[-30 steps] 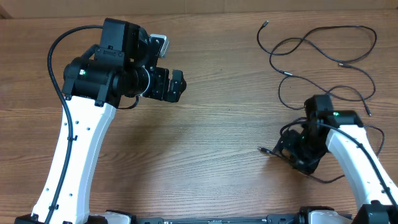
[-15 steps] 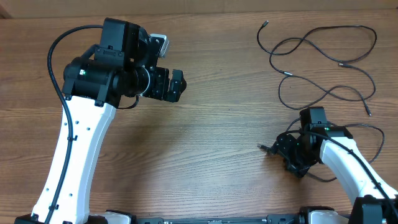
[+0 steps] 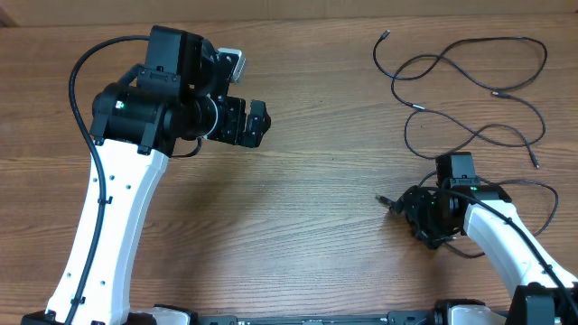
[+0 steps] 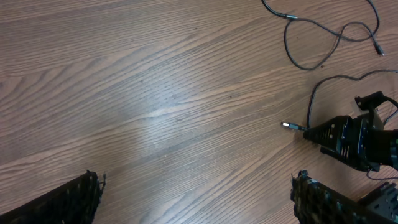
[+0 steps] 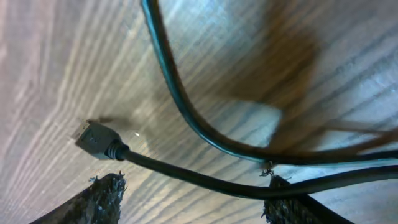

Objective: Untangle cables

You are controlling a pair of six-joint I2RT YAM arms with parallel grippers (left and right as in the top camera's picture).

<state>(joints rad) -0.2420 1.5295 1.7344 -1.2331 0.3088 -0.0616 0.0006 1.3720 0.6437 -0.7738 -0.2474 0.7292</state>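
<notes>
Your left hand (image 3: 257, 124) hangs at ten o'clock above the surface (image 3: 307, 235), fingers spread wide and empty. Your right hand (image 3: 405, 209) sits low at four o'clock, fingers partly apart, one cord's plug end (image 5: 94, 138) lying just ahead of them, not pinched. The cables (image 3: 470, 86) sprawl in loose loops at two o'clock, one strand running down to that hand.

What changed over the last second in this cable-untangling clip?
The right tool shifted left and slightly toward the far edge. The plug end just in front of it slid slightly toward the far edge too. Its jaws are open and grip nothing. The left tool, open, and the loose cables at the far right stayed put.
</notes>
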